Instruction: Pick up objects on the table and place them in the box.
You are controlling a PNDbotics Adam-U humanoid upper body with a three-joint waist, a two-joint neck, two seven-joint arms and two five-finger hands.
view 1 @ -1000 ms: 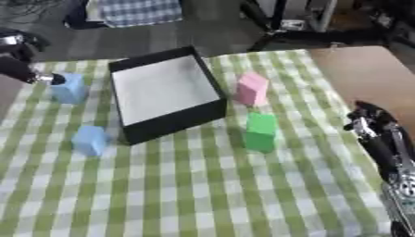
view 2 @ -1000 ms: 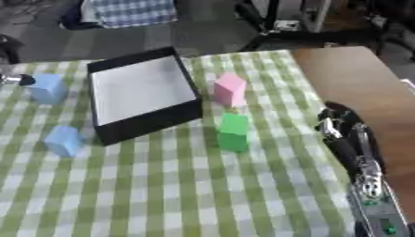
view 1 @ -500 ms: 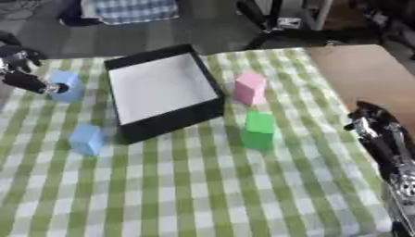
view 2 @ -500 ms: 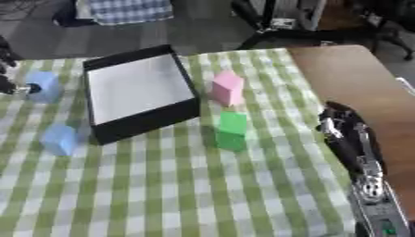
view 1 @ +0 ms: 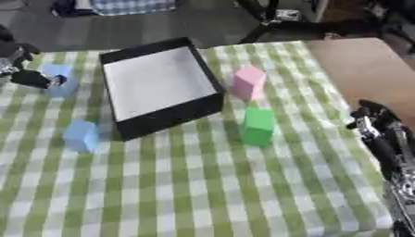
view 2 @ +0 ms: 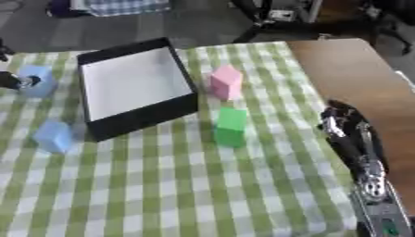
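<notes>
Black rectangular box w/ white inner floor (view 1: 162, 83) sits open-topped on the tabletop, far-left of centre, turned askew. Nothing visible inside it.

Pale blue block (view 1: 60, 79) far left, apart from box's left wall. Left robot hand (view 1: 24, 76) at view's left edge, dark fingers by that block's left side, not curled round it; whether they touch it, can't tell. Block appears to rest on the cloth.

Second light blue block (view 1: 81, 135) nearer the robot, just beside box's near-left corner, not touching it as far as can be seen.

Pink block (view 1: 248, 82) right of box, near its right wall, small gap between. Green block (view 1: 259, 126) nearer the robot than the pink one, just off box's near-right corner, standing on end.

Right robot hand (view 2: 344, 125) rests at right side, well apart from all blocks, fingers pointing away from the robot and relaxed, slightly bent, holding nothing. Forearm runs down to lower right corner.

Green-and-white checked cloth (view 1: 203, 185) covers most of the tabletop; bare brown wood tabletop (view 1: 365, 69) shows at right.
</notes>
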